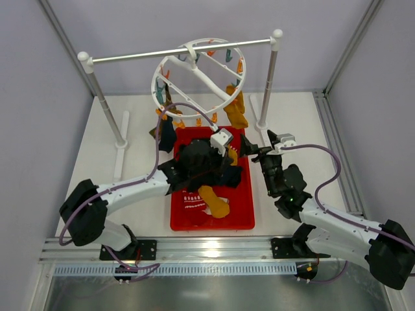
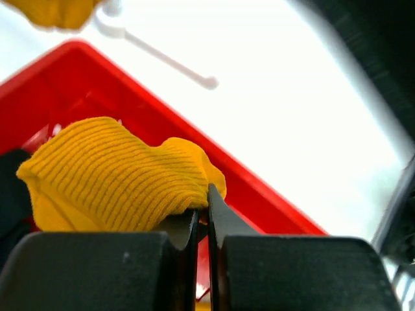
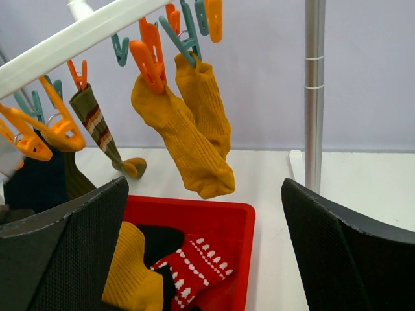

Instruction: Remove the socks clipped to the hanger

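Right claw (image 3: pixel 204 184) stands wide open below the hanger (image 3: pixel 78 32), facing two mustard socks (image 3: pixel 188 142) clipped there; left claw (image 2: pixel 202 207) is closed. Loose socks (image 1: pixel 217 204) lie already in the red tray (image 1: pixel 241 220) below the hanger; several more hang clipped.

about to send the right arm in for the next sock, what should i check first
1. Right gripper open: ok, jaws wide.
2. Target clipped: ok, two yellow socks hang from the hanger ahead.
3. Bin in place below: ok.
4. Pole clear: ok, it stands right of the socks.
5. Left gripper free of its yellow sock: cannot tell; jaws shut at the sock's edge.
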